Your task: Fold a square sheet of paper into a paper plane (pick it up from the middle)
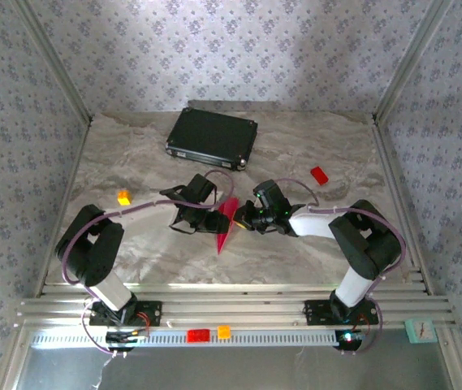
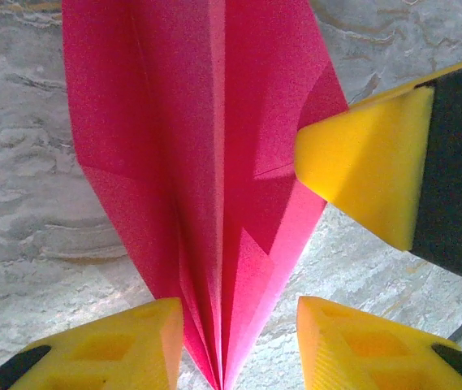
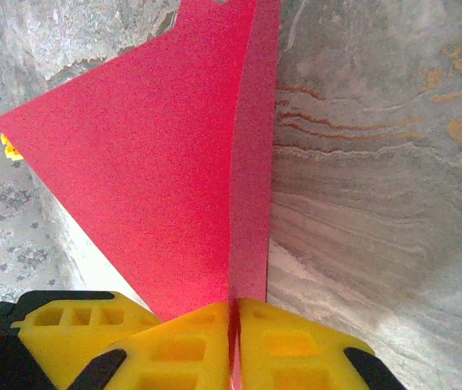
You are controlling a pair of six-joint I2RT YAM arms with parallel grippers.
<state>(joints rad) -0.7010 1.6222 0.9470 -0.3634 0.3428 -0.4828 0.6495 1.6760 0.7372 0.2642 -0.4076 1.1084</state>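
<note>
Marbled grey worktop (image 1: 312, 244), walled by patterned paper on three sides, is seen from the top external view. Near its middle the paper plane (image 1: 226, 221) is held between the left claw (image 1: 208, 218) and the right claw (image 1: 245, 218), with its point directed toward the near edge. A black case (image 1: 212, 136) is set by the far edge, a small red block (image 1: 319, 175) lies toward the far right and an orange cube (image 1: 123, 197) toward the left edge. All three are well apart from the paper, so nothing is judged to stand in the way except the closeness of the two claws themselves. From the left wrist, the paper plane (image 2: 214, 162) is shown as a slim dart with a centre crease and folded flaps. Its narrow end passes through the left claw (image 2: 235, 325), whose fingers are spread, only one of them touching the paper. From the right wrist, the right claw (image 3: 235, 321) is seen pressed together on the centre fold of the paper plane (image 3: 166, 162). The main folds are judged done. Sharpening the creases, opening the wings and setting the plane down are judged to be left.
</note>
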